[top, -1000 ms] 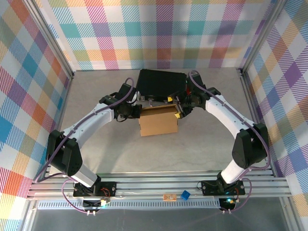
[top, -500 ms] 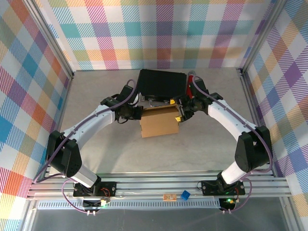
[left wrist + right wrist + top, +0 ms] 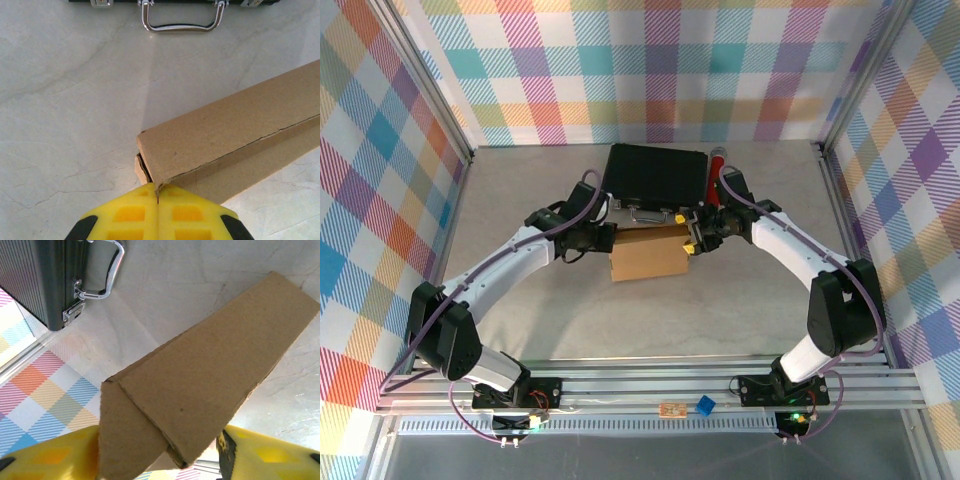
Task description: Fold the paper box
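The paper box (image 3: pixel 647 256), an opened-up brown cardboard box, stands upright on the table just in front of the black case. My left gripper (image 3: pixel 606 238) is at its left end. In the left wrist view its yellow fingers (image 3: pixel 125 215) are shut flush together, their tips touching the box's near corner (image 3: pixel 200 145), where a flap edge gapes slightly. My right gripper (image 3: pixel 691 238) is at the box's right end. Its jaws (image 3: pixel 160 457) straddle that end of the box (image 3: pixel 200 380), a folded side flap lying against the left finger and a small gap at the right pad (image 3: pixel 226 450).
A black hard case (image 3: pixel 655 174) with a metal handle (image 3: pixel 181 17) lies directly behind the box. A red object (image 3: pixel 717 158) sits at its right corner. Plaid walls and aluminium posts enclose the table on three sides.
The right gripper's jaws have narrowed around the box's right end. The right gripper has shifted slightly downward, and the red object behind the right wrist has come into sight.
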Available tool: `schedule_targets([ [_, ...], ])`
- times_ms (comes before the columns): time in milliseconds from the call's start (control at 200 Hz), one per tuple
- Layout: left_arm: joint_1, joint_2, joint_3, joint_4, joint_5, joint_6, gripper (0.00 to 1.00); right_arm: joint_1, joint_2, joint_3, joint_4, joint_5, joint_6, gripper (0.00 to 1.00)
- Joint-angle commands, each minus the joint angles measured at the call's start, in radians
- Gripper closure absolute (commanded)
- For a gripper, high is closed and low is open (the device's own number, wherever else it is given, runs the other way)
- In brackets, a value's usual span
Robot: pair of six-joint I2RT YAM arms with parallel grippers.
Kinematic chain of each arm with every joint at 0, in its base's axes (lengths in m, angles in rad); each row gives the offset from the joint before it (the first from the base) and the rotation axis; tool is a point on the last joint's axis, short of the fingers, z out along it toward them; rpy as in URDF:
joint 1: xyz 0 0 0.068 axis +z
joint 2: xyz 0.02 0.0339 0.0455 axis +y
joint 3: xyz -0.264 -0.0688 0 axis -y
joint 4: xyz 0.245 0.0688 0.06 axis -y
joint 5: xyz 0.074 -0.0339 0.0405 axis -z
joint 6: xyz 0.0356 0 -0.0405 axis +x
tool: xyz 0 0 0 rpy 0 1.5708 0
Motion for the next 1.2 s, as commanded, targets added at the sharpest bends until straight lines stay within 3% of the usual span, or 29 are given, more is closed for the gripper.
schedule_targets([
  [0,-0.028,-0.038,-0.034,0.034,-0.021,0.007,1.00,-0.009,-0.012,-0.033,0.010,-0.009,-0.001,0.46],
  [315,-0.037,-0.149,-0.124,0.065,-0.028,-0.063,1.00,-0.009,-0.044,-0.100,0.034,0.011,-0.018,0.62],
  [490,-0.037,-0.194,-0.135,0.059,0.000,-0.098,0.70,-0.009,-0.063,-0.120,0.024,0.020,-0.032,0.65],
  [655,-0.037,-0.240,-0.167,0.071,0.037,-0.160,0.59,-0.009,-0.076,-0.144,0.029,0.021,-0.035,0.66],
  [740,-0.038,-0.272,-0.176,0.063,0.044,-0.224,0.47,-0.009,-0.082,-0.153,0.029,0.024,-0.037,0.67],
  [820,-0.038,-0.308,-0.167,0.038,0.048,-0.332,0.39,-0.009,-0.084,-0.158,0.029,0.025,-0.038,0.68],
  [905,-0.036,-0.353,-0.155,-0.005,0.010,-0.569,0.32,-0.009,-0.086,-0.160,0.029,0.027,-0.038,0.68],
  [1055,-0.034,-0.395,-0.171,-0.001,0.033,-1.021,0.34,-0.009,-0.088,-0.158,0.025,0.030,-0.039,0.69],
  [1195,-0.032,-0.392,-0.222,0.096,0.055,-1.281,0.33,-0.008,-0.091,-0.160,0.022,0.030,-0.041,0.70],
])
